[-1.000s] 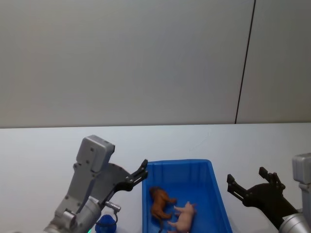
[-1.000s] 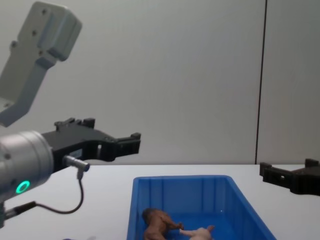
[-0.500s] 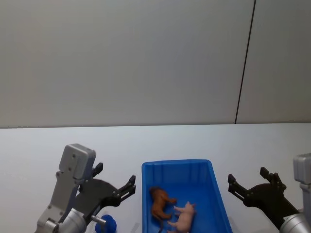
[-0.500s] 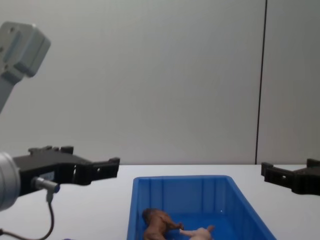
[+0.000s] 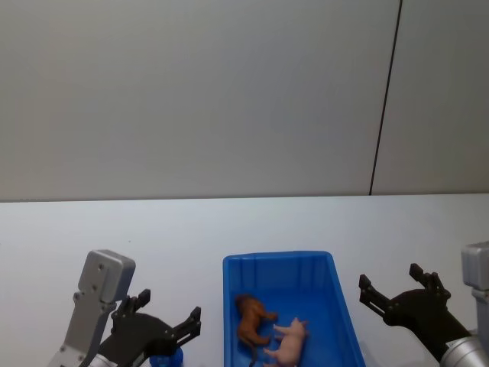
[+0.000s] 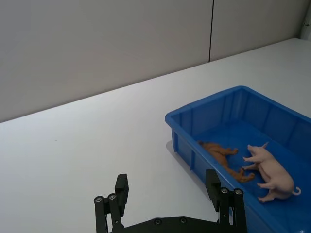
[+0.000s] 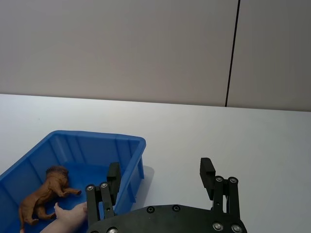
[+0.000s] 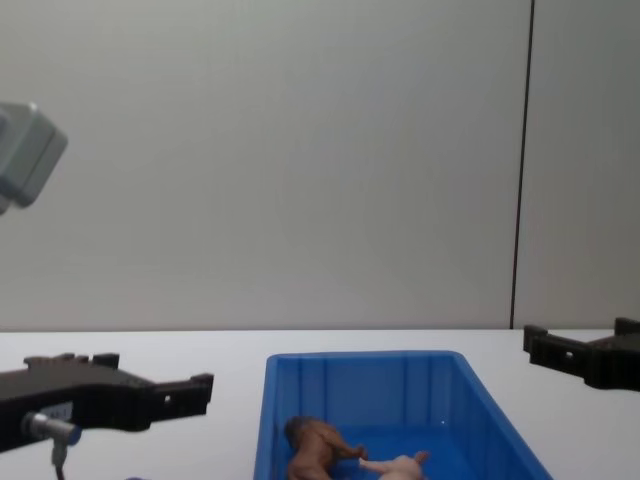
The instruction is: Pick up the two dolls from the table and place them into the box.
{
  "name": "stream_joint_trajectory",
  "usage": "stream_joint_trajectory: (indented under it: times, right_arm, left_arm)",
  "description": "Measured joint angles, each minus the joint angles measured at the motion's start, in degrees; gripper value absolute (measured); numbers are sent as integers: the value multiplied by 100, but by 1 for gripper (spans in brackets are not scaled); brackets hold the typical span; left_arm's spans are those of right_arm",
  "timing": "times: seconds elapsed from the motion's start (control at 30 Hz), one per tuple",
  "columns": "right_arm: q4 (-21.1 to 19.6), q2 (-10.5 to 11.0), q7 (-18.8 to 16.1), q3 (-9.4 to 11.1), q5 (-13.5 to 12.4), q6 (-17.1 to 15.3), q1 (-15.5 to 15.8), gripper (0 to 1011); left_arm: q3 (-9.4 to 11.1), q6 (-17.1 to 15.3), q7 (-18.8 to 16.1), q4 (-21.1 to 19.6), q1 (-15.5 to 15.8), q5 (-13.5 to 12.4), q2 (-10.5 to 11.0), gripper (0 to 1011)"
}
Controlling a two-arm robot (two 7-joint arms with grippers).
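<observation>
i see both dolls, brown doll (image 5: pixel 252 319) and pink doll (image 5: pixel 287 342), lying inside the box (image 5: pixel 229 306), between my left gripper (image 5: pixel 166 323) and right gripper (image 5: pixel 393 289), both spread and empty

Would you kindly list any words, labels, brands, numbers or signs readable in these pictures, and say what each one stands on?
There are none to read.
The blue box, the brown doll and the pink doll inside it carry no print.
The white table is unmarked.
The left gripper and right gripper, both open beside the box, show no lettering.
</observation>
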State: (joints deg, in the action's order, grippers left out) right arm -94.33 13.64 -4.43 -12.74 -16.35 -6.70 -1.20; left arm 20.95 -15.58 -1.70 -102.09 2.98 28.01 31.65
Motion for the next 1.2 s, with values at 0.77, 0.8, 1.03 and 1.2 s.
stream_joint_trajectory:
  times: [0.77,0.8,1.03,1.2]
  right_arm:
    - [1,0,1,0,1,0,1,1001]
    - [1,0,1,0,1,0,0,1001]
    - [1,0,0,0,1,0,0,1001]
    - [1,0,0,0,1,0,1,1001]
  left_arm:
    - [-6,-145,165,393,-163,64,19,870]
    - [-5,-150,177,409,-163,58,15,817]
    - [9,-188,283,582,-141,-15,-30,618]
    - [11,-195,310,648,-133,-50,-49,486]
